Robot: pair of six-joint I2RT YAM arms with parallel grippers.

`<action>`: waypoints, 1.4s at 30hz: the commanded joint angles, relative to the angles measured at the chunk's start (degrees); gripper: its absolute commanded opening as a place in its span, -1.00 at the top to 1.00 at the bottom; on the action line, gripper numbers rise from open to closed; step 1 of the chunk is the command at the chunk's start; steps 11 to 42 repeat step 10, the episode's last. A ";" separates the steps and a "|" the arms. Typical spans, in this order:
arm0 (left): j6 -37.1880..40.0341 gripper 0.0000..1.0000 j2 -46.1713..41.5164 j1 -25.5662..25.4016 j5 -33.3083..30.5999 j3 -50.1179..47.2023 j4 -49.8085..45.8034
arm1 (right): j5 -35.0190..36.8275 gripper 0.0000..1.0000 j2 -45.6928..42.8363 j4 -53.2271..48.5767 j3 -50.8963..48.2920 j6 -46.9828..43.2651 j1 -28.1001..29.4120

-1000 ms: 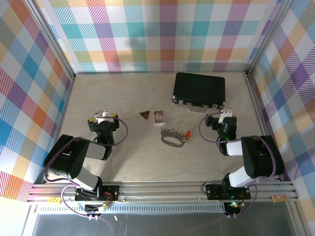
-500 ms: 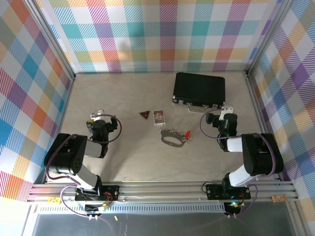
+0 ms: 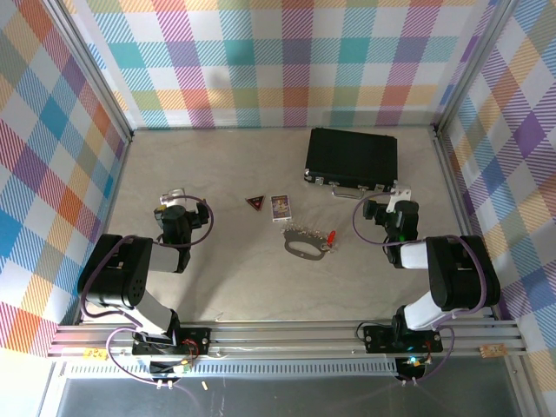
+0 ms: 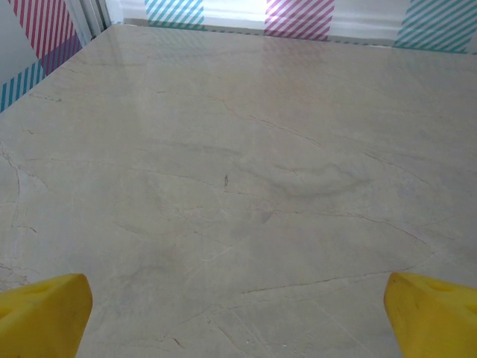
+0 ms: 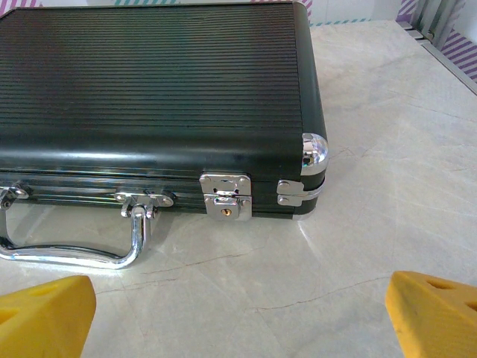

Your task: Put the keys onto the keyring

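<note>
Well, left gripper [image 4: 238, 317] and right gripper [image 5: 238, 317] gape wide — empty — the keyring [image 3: 306, 246] untouched.

What my cameras leave half-seen

On my left pincer [image 4: 238, 321] the yellow fingertips [image 4: 45, 317] are cut off by the bottom corners of the wrist view, and so are those [image 5: 432, 313] of my right pincer [image 5: 238, 317]. There the black ribbed hard case [image 5: 149, 82] runs off the left edge and its chrome handle [image 5: 74, 253] is clipped with it. From above, the tiny metal key with a red tag [image 3: 330, 235] is too small to make out. I cannot tell whether it touches the silver oval keyring [image 3: 304, 247], whose trailing metal bits blur together. The print on the small white card [image 3: 281, 207] and the face of the dark triangular badge [image 3: 254, 202] are unreadable.
</note>
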 commanded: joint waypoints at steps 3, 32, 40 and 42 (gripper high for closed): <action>-0.26 -0.99 0.49 -0.03 0.17 0.72 -0.43 | -0.45 -0.98 -0.12 0.58 0.67 0.69 -0.41; -0.26 -0.99 0.48 -0.04 0.14 0.67 -0.43 | -0.43 -0.98 -0.20 0.75 0.55 0.68 -0.44; -0.26 -0.99 0.48 -0.04 0.14 0.67 -0.43 | -0.43 -0.98 -0.20 0.75 0.55 0.68 -0.44; -0.26 -0.99 0.48 -0.04 0.14 0.67 -0.43 | -0.43 -0.98 -0.20 0.75 0.55 0.68 -0.44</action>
